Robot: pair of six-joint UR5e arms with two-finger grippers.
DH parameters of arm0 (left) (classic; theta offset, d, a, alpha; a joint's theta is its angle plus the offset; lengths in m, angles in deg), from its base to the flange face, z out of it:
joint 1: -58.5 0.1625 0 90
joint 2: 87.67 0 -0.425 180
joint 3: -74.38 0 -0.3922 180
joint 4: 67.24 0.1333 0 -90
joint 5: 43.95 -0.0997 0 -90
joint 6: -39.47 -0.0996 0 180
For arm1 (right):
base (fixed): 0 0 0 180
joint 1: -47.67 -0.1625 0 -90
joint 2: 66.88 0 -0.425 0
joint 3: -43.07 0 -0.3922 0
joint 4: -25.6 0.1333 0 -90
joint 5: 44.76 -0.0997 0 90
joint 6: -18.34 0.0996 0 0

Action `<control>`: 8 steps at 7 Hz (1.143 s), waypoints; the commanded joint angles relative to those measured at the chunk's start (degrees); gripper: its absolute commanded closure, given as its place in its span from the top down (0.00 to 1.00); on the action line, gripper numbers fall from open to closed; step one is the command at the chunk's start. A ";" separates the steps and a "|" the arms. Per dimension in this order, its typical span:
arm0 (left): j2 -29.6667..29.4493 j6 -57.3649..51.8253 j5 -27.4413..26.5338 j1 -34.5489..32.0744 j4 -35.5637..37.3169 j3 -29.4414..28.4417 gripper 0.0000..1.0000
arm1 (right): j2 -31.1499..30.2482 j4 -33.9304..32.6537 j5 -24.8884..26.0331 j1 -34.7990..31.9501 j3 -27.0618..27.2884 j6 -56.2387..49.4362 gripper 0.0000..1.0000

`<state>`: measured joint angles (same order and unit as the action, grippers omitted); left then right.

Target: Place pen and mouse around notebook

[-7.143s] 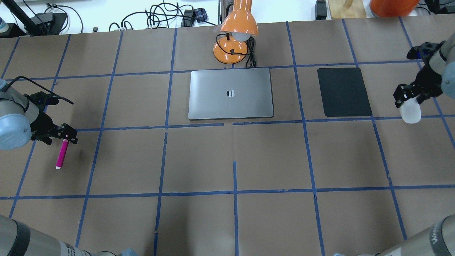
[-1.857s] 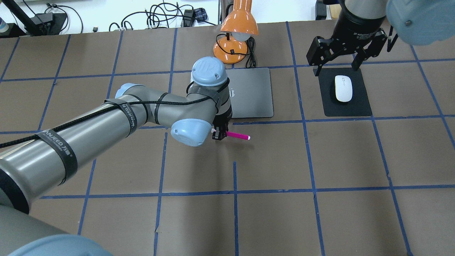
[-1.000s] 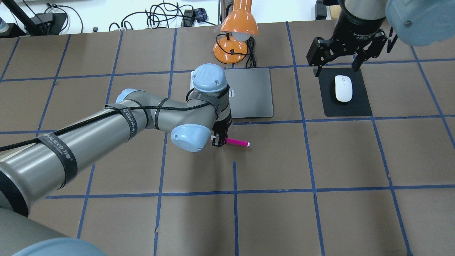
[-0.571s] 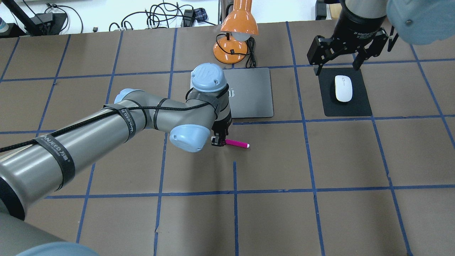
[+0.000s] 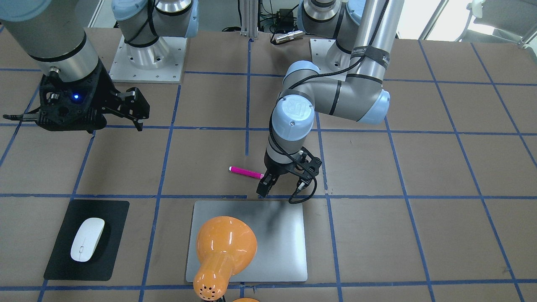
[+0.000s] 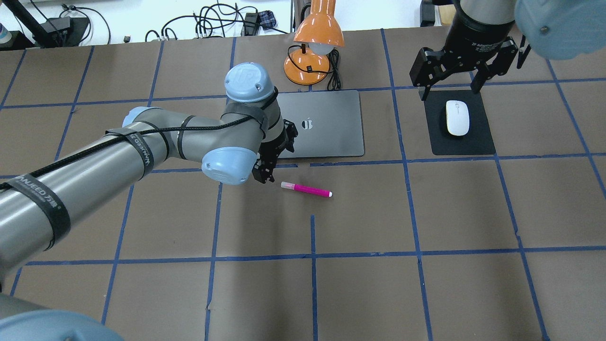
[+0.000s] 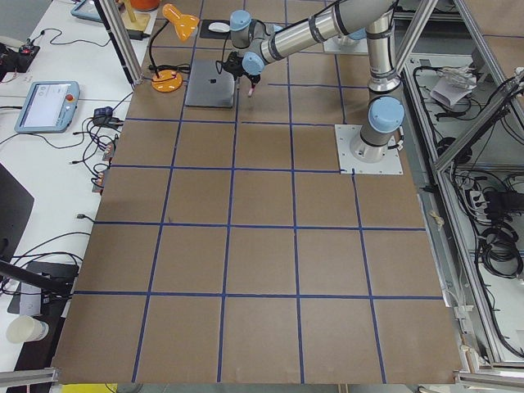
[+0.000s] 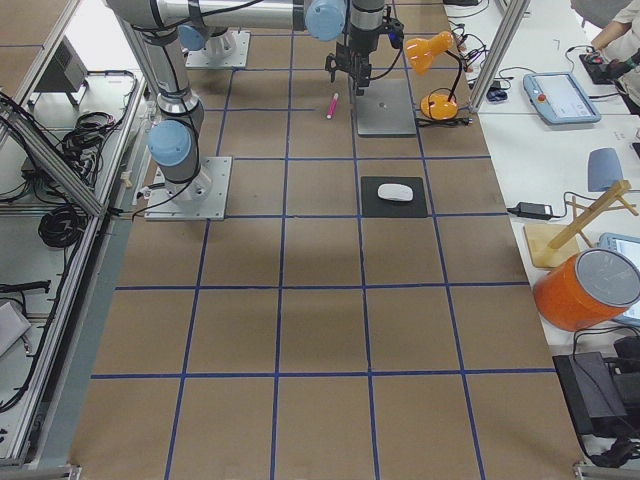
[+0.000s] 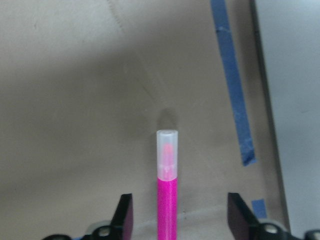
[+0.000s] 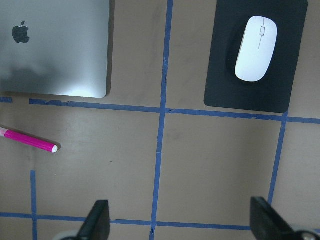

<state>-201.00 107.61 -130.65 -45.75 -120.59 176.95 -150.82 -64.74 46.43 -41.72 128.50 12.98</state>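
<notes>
Let go of the pen within the last half-second and drew the left gripper off its pale capped end, up and toward the notebook's left corner on the robot's side. Opened the fingers to do it: spread now, pinching nothing, straddling the cap end in the wrist view without touching it.

Left the pen flat on the tabletop, just off the notebook's robot-side edge, nearly parallel to that edge and clear of it.

Moved nothing else. Kept the right gripper hanging wide open and empty over the far end of the black mat. Left the mouse lying on that mat, well out to the notebook's right.

Judged from this: pen placement done, mouse placement already done, so both things set around the notebook. Probably needed only a clean retreat of the arms, taking care not to nudge the pen with the low left fingers.
</notes>
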 commanded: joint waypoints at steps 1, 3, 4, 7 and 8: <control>3.71 -15.53 -0.49 5.18 -4.27 -1.56 1.00 | 0.00 0.16 0.12 0.00 -0.09 0.00 1.00; 7.05 -32.74 -0.75 12.11 -19.69 -9.27 1.00 | 0.00 0.08 -0.22 0.00 -0.09 0.00 1.00; 8.20 -41.17 -1.88 14.49 -25.52 -13.23 1.00 | 0.00 0.25 0.12 0.00 -0.26 0.00 1.00; 13.21 -56.63 -2.42 17.07 -35.20 -15.90 1.00 | 0.00 -0.01 0.30 0.00 -0.09 0.09 1.00; 14.35 -57.50 -1.29 17.15 -35.42 -15.82 1.00 | -0.09 0.16 0.21 0.00 -0.18 0.09 1.00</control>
<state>-188.30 52.06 -132.70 -28.90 -153.73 161.50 -150.89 -64.69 46.63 -41.72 128.37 13.06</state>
